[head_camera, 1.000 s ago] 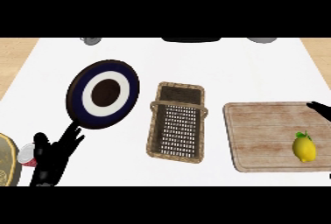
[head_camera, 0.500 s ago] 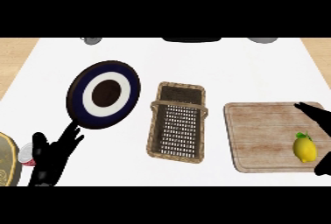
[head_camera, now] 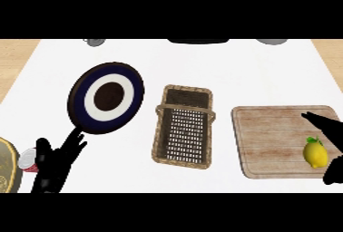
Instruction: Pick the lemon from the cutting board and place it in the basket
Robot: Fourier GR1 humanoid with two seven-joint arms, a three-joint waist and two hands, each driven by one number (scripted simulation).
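Lemon sits on cutting board, between R hand fingers and thumb, not gripped; hand released, fingers straight. Basket well to its left. L hand open, resting bottom-left.

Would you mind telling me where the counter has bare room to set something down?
Free: the white strip between the basket and the blue plate, and the counter behind the cutting board. The board's left half is bare. Crowded: its right edge, where the right hand nears the lemon.
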